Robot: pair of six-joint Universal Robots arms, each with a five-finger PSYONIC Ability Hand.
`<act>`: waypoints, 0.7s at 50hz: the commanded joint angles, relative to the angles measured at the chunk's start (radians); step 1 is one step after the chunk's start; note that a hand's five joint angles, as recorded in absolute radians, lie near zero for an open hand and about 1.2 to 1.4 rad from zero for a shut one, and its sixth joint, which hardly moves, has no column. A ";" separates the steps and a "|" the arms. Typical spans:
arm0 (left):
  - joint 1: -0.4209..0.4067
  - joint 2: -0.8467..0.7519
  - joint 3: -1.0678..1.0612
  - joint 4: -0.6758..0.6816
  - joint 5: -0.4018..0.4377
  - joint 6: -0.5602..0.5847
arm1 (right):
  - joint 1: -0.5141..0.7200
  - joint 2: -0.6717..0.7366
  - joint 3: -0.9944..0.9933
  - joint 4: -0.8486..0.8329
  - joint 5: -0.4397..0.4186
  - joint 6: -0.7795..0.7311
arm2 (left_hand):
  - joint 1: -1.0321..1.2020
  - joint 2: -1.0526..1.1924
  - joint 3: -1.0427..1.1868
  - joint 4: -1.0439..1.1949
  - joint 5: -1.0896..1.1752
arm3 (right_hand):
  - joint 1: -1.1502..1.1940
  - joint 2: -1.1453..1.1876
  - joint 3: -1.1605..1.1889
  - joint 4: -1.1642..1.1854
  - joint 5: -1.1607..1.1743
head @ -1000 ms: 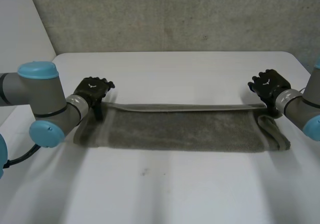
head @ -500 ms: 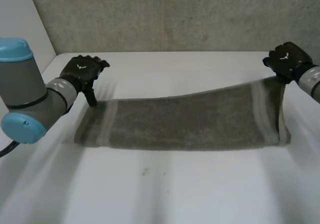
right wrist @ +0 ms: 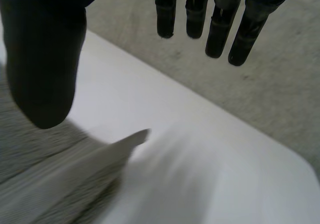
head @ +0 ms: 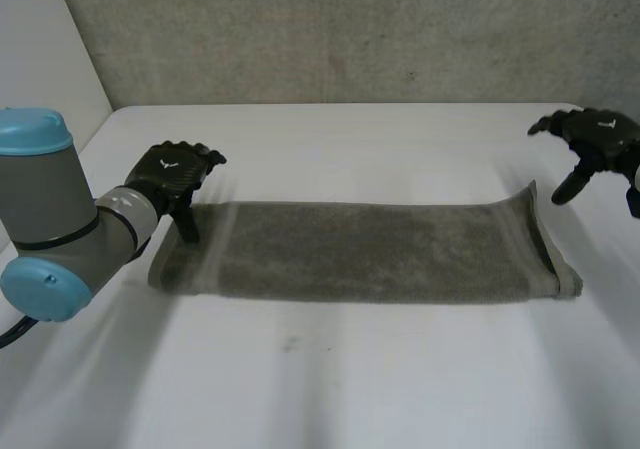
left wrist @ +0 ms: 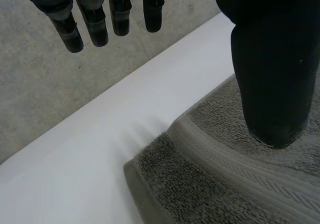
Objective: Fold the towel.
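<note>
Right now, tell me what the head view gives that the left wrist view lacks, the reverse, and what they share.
Head view: the towel full length, a long strip across the table, its far right corner standing up, and the right hand open beside that end, holding nothing. Left wrist view: close up, the left hand, its thumb tip down at the towel's woven border near the left corner, straight fingers apart above the table. Shared: the left hand, the towel's left end, the white table, the grey wall.
</note>
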 commanded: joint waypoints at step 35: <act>-0.007 0.189 -0.319 0.179 0.000 -0.207 | -0.067 -0.257 0.857 -0.522 0.091 -0.414 | 0.017 0.024 0.023 0.022 -0.004 | 0.329 0.332 0.334 0.339 0.324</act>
